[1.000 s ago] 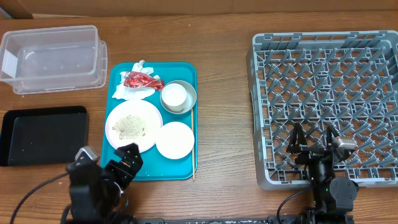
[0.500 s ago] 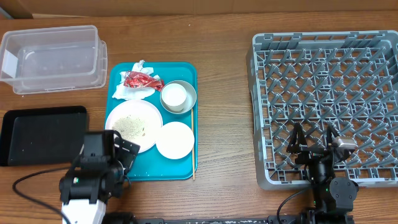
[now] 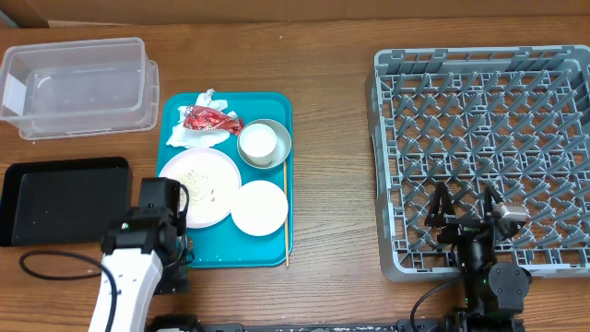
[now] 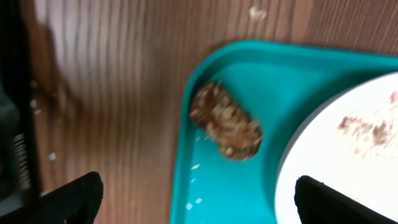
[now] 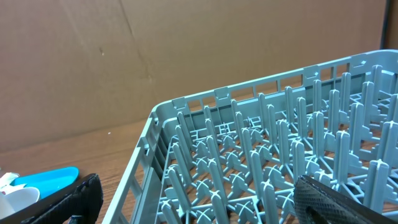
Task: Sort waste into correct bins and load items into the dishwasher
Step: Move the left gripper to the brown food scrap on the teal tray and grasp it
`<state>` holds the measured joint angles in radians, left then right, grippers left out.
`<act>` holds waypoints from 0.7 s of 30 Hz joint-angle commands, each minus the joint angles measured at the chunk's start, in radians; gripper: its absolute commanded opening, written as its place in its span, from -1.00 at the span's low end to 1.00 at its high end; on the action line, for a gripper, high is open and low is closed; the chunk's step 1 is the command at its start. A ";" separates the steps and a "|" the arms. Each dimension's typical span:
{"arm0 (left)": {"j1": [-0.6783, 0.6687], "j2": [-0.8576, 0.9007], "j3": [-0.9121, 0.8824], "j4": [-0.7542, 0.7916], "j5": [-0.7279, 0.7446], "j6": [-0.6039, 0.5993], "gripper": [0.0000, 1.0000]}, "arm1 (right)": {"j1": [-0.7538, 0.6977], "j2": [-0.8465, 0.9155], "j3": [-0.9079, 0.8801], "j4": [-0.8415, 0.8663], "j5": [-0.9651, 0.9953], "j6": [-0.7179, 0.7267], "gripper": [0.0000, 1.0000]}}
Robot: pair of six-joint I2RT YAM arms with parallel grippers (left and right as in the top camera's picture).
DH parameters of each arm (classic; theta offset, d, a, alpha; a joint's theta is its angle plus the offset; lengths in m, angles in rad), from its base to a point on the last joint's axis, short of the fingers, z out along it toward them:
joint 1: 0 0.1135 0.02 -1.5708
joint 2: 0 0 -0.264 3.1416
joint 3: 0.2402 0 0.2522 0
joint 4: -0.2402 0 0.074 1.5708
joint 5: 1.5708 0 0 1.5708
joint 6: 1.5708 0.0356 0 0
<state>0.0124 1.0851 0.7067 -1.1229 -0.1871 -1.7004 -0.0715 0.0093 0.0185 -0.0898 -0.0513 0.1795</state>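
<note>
A teal tray (image 3: 277,106) holds the large pale plate (image 3: 210,175) with thin scraps on it, the smaller white plate (image 3: 258,207), the silvery bowl (image 3: 279,138) with the white cup (image 3: 258,141) in it, the crumpled napkin (image 3: 195,138) and the red wrapper (image 3: 210,118). My left gripper (image 3: 173,219) hangs open and empty over the tray's near-left corner. In the left wrist view (image 4: 205,208) a brownish clump of food scraps (image 4: 225,121) lies on the tray beside the plate's rim (image 4: 348,143). My right gripper (image 3: 464,207) is open and empty over the grey dish rack (image 3: 484,92), near its front edge (image 5: 202,205).
The clear tub (image 3: 78,88) stands at the far left. The black tray (image 3: 55,198) lies in front of it, left of my left arm. A thin wooden stick (image 3: 287,212) lies along the teal tray's right edge.
My left arm has come down and drawn slightly back and left, still over the tray's near-left corner. The heap of scraps on the large plate looks thinner. The right arm has not moved.
</note>
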 commanded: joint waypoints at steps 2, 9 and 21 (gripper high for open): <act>-0.005 0.069 0.022 0.040 -0.076 -0.043 1.00 | -0.003 -0.006 -0.010 0.008 0.006 -0.005 1.00; -0.005 0.158 0.022 0.072 -0.098 -0.043 0.86 | -0.003 -0.006 -0.010 0.008 0.006 -0.005 1.00; -0.005 0.224 0.022 0.083 -0.100 -0.107 0.43 | -0.003 -0.006 -0.010 0.008 0.006 -0.005 1.00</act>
<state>0.0124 1.2858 0.7074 -1.0416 -0.2592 -1.7786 -0.0715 0.0093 0.0185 -0.0891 -0.0517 0.1791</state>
